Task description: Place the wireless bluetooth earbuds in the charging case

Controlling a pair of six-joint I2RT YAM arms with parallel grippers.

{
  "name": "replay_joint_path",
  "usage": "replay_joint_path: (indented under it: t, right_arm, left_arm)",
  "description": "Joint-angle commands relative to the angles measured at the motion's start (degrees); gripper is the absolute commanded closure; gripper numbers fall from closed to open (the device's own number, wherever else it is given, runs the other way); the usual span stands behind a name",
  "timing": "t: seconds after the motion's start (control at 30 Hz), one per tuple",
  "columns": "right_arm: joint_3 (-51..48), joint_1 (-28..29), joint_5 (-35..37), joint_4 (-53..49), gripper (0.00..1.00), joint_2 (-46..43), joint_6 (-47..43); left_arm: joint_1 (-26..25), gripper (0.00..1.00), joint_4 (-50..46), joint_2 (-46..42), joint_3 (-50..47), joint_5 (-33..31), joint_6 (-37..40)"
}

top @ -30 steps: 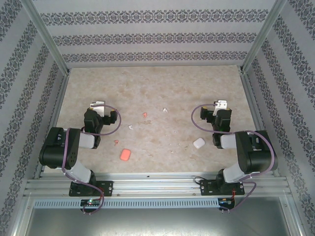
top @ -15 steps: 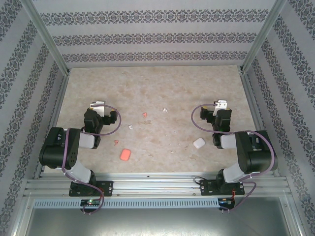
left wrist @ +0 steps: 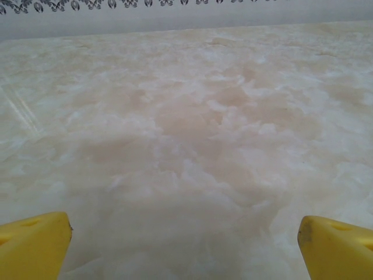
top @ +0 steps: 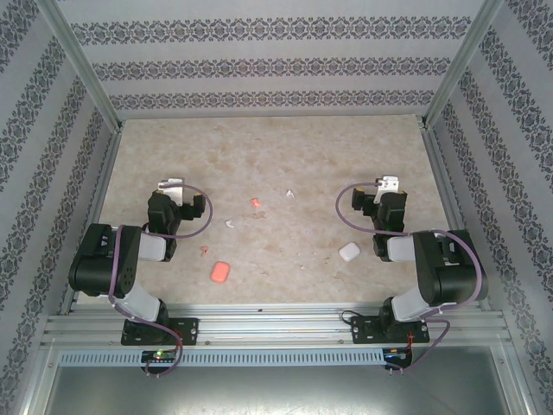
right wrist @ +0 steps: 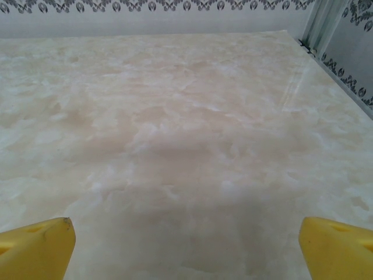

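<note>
Though parked with nothing held, plenty to go wrong, judging from above: could flick or lose any of four tiny loose pieces, namely a white earbud and a salmon earbud mid-table, a second white earbud nearer the left arm, and a second salmon earbud just beyond the salmon case. Could also pair the wrong colours, with the white case close beside the right arm and well apart from the salmon one. Cannot tell whether either lid stands open. Left gripper and right gripper both aimed away from the bases, elbows folded back, low over the table.

From the left wrist: yellow fingertips splayed to the bottom corners, jaws wide, gripping nothing. Bare marbled surface ahead, so would be reaching blind unless turned inward first.

From the right wrist: same spread of yellow fingertips, wide and empty. Facing the far wall, away from the white case, so likely to nudge it when swinging round.
</note>
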Motion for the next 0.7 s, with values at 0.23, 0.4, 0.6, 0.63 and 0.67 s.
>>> replay_joint_path:
  t: [0.23, 0.4, 0.6, 0.63, 0.67]
  right_arm:
    - [9.8, 0.7, 1.9, -31.1, 0.02, -16.5, 3.3]
    - [16.4, 2.8, 3.7, -50.6, 0.02, -23.1, 8.6]
    - [20.7, 9.0, 2.8, -68.1, 0.02, -27.5, 13.5]
    - [21.7, 10.2, 1.7, -72.1, 0.03, -27.5, 15.2]
    - [22.4, 11.4, 0.6, -76.1, 0.03, -27.3, 16.4]
  left_arm:
    - [0.5, 0.0, -0.5, -7.6, -3.0, -4.7, -1.6]
    - [0.4, 0.0, -15.6, -18.1, 0.2, -6.8, -2.4]
    - [0.4, 0.0, -46.0, -28.3, 9.9, -6.9, -8.5]
    - [0.4, 0.0, -51.0, -29.0, 11.7, -5.8, -9.3]
    - [0.4, 0.0, -54.6, -29.4, 13.0, -4.3, -9.8]
